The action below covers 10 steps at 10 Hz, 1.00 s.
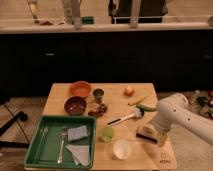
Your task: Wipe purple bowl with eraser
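Note:
The purple bowl [75, 105] sits at the left of the wooden table, just in front of the orange bowl [80, 89]. The eraser [146, 133], a pale block over a dark base, lies near the table's front right. My gripper [153, 129] hangs from the white arm [175, 114], which comes in from the right. It is right over the eraser, touching or almost touching its right side. The arm's wrist hides part of the eraser.
A green tray [37, 150] at the front left holds a fork, a blue-grey sponge [77, 133] and a cloth. A white bowl [121, 149], a green cup [107, 133], a black-handled brush [125, 118], a small metal cup [98, 95], nuts, an orange fruit [129, 91] and a green-yellow item [142, 104] stand on the table [115, 100].

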### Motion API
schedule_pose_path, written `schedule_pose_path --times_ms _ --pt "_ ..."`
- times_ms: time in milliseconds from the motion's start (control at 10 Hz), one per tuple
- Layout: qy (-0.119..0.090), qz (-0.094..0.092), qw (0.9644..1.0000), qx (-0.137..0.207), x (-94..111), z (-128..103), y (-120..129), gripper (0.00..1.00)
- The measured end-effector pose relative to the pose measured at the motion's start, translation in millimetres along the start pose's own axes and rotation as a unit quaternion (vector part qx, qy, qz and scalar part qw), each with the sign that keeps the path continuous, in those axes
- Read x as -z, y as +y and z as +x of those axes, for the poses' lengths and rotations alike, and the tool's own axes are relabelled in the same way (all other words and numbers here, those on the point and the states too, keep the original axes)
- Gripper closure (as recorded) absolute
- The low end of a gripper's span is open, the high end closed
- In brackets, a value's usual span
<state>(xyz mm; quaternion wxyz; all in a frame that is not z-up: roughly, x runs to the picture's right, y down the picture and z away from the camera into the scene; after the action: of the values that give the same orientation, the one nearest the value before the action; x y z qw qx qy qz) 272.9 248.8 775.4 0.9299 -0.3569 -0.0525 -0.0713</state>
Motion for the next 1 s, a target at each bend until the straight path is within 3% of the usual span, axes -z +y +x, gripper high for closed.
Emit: schedule_pose_path --times_ms 300,600,1000 --pt "-0.018 -0.006 0.9976 -0.067 -11.7 0.1 0.5 0.20" --pt "-0.026 0.008 0.9930 -0.115 -16.1 1.6 0.1 0.20" --pt "-0.023 0.012 0.9903 -0.137 -24.8 -2.7 -1.9 0.20"
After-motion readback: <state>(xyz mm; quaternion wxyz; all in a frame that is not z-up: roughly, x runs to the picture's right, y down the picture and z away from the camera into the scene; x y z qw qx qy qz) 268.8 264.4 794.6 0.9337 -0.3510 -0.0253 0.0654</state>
